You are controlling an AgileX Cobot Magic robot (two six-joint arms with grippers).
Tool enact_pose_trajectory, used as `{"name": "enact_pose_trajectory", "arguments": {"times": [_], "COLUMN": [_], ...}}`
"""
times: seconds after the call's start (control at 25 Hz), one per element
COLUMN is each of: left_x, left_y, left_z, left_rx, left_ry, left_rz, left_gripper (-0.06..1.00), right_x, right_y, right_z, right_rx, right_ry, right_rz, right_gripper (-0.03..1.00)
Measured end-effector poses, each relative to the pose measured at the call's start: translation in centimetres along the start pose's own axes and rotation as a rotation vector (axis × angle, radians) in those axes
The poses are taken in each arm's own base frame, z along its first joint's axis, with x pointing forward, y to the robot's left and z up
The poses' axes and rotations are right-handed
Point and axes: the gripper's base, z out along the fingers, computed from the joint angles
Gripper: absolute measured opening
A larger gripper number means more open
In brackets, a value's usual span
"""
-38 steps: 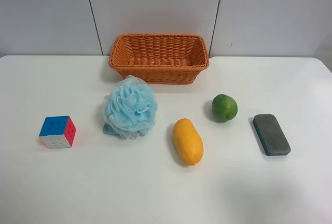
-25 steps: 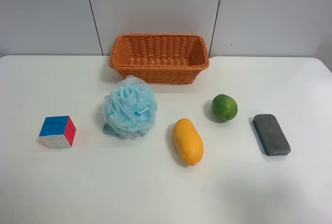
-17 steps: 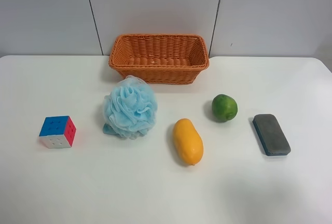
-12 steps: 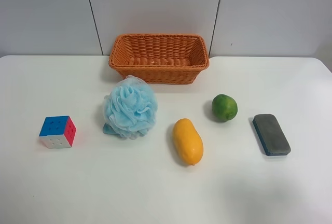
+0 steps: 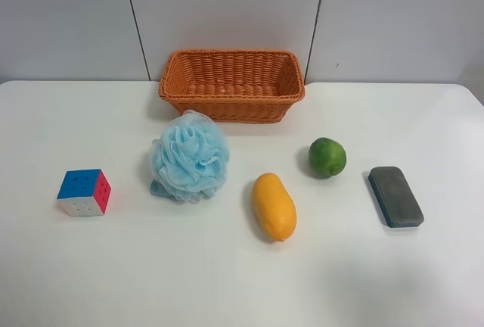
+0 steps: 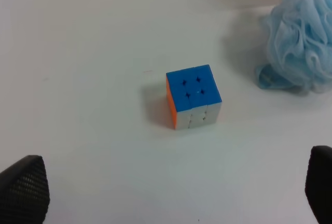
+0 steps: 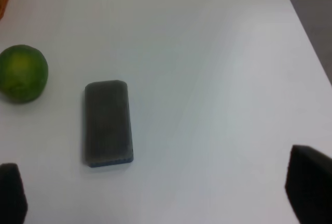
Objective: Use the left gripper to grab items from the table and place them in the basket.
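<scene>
1. The light-blue bath pouf [image 5: 189, 157] sits on the white surface [image 5: 227, 289], just in front of the basket [image 5: 227, 109] and apart from it. No gripper touches it.
2. The orange-brown basket stands at the middle of the surface's far edge and nothing shows inside it.
3. The cube [image 5: 83, 191] rests toward the edge at the exterior high view's left, well apart from the pouf, blue face up.
4. The yellow mango [image 5: 274, 206] lies near the middle of the surface, on the pouf's other side.
5. The green lime [image 5: 327, 157] sits beyond the mango, and the grey block [image 5: 395, 195] lies flat toward the edge at the view's right.
6. The left gripper [image 6: 171, 195] is spread wide and holds nothing. Only its two black fingertips show in the left wrist view, with the cube on the surface ahead of them and clear of both.
7. The right gripper [image 7: 161, 195] is also spread wide and empty, over the surface near the block and the lime.
8. Neither arm appears in the exterior high view.
</scene>
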Motion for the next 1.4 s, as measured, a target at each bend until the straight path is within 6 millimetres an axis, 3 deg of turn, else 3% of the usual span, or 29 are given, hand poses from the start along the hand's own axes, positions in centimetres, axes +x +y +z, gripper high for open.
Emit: {"name": "enact_pose_trajectory", "arguments": {"times": [0.24,0.52,0.8,1.08,1.4], "left_x": [-6.4,-10.9,-12.4,-11.9,-11.1], "left_y": [0.6,-0.4,-4.3,-9.2,-12.3], "left_z": [2.3,8.2,14.2,19.8,25.7], "left_rx": [0.03,0.125,0.187,0.218,0.24], "left_ry": [0.112,0.295,0.444,0.542,0.65], "left_rz": [-0.018,-0.011,0.007,-0.003,-0.038], "left_gripper": [0.99,0.99,0.99,0.99,0.99], "right_x": [0.0,0.0,0.0,0.0,0.0], "right_y": [0.0,0.0,0.0,0.0,0.0], "right_z": [0.0,0.0,0.0,0.0,0.0], "right_rx": [0.0,0.0,0.0,0.0,0.0], "right_ry": [0.0,0.0,0.0,0.0,0.0], "right_rz": [0.0,0.0,0.0,0.0,0.0], "right_gripper": [0.99,0.99,0.99,0.99,0.99]}}
